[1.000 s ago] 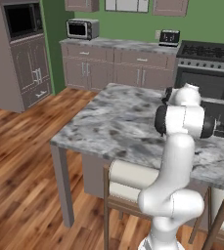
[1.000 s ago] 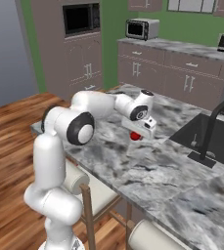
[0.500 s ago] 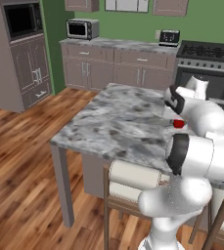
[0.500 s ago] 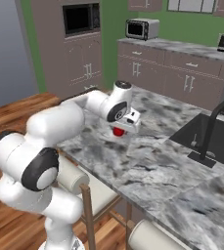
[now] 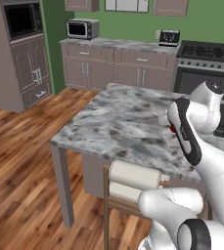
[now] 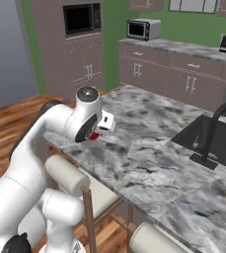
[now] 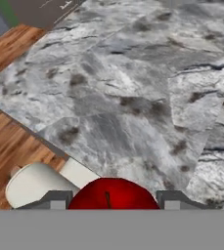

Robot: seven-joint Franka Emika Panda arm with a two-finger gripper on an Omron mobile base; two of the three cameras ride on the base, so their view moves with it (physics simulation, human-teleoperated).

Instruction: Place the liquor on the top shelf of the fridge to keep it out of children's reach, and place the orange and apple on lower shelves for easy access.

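The apple, glossy red with a dark stem, sits between my gripper's two fingertips, which are shut on it. In the right base view the gripper holds the apple just above the near-left part of the marbled island. From the left base, only a sliver of the apple peeks out behind my forearm. The fridge is out of view. The liquor and the orange are out of view.
The grey marbled island has a sink with a black faucet on its right. Cream-backed stools stand along its near edge. A microwave cabinet stands against the green wall, and a stove lies behind.
My arm has swung round and carried the apple leftward over the island, from near its middle toward the near-left edge. The gripper has stayed shut on it.
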